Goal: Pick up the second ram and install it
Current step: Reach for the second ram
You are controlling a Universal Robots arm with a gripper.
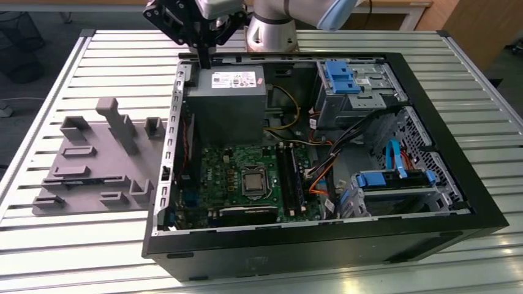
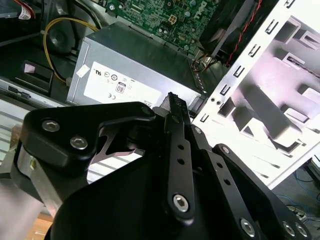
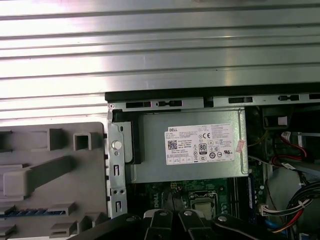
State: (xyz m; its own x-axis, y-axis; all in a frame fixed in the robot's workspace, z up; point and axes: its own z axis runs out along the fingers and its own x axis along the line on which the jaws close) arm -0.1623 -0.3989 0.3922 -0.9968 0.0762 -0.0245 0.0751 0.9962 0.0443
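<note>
My gripper (image 1: pixel 202 61) hangs over the back edge of the open computer case (image 1: pixel 457 202), just above the grey power supply (image 1: pixel 225 92). Its black fingers (image 2: pixel 173 102) are pressed together with nothing between them. The second ram (image 3: pixel 31 211) is a thin blue strip, seen edge-on, standing in a slot of the grey fixture tray (image 3: pixel 55 165) beside the case. The gripper is well away from it. The green motherboard (image 1: pixel 220 174) with its long black slots (image 1: pixel 290 177) lies in the case, below the power supply (image 3: pixel 190 150).
The case stands on a slatted metal table (image 1: pixel 73 245), with the grey fixture tray (image 1: pixel 90 171) on the exterior view's left. Blue drive cages (image 1: pixel 343 76) and orange and black cables (image 1: pixel 323 171) fill the case's other side. The arm's base (image 1: pixel 270 30) stands behind the case.
</note>
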